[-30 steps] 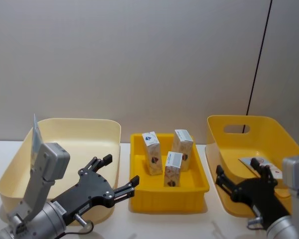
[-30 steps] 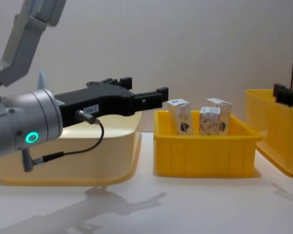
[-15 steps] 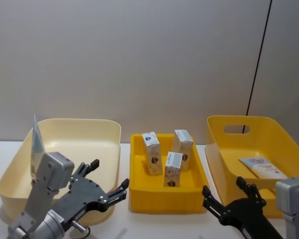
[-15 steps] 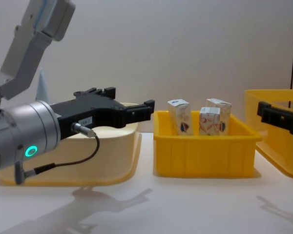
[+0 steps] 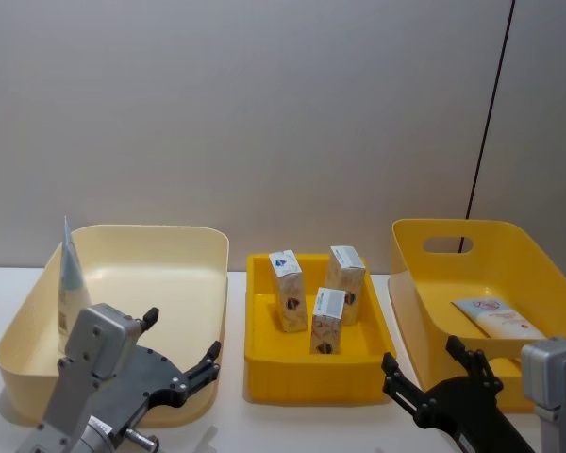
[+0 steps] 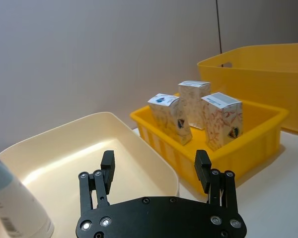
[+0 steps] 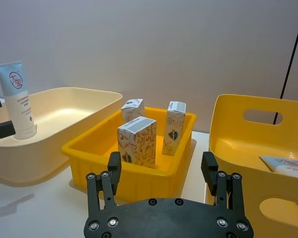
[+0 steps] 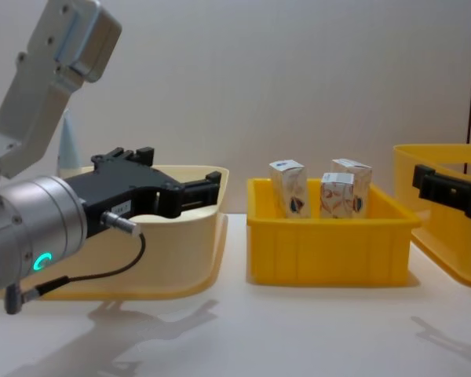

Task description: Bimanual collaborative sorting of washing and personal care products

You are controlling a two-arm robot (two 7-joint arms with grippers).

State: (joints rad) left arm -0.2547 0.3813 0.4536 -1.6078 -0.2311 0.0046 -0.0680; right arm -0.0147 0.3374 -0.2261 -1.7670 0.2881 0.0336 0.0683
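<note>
White cartons (image 5: pixel 327 316) stand upright in the yellow tray (image 5: pixel 316 373), the open right gripper (image 5: pixel 420 354) off its front-right corner seemingly nearer than the open left gripper (image 5: pixel 182 332).

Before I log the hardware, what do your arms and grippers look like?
The left gripper and right gripper are black, two-fingered, with silver screws in flat plates. The left arm has a silver cylindrical wrist with a glowing green ring, a black cable and a grey boxy link; the right arm, a grey boxy housing.

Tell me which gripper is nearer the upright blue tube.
Left. The left gripper hovers at the basin holding the tube; the right gripper sits before the handled crate.
</note>
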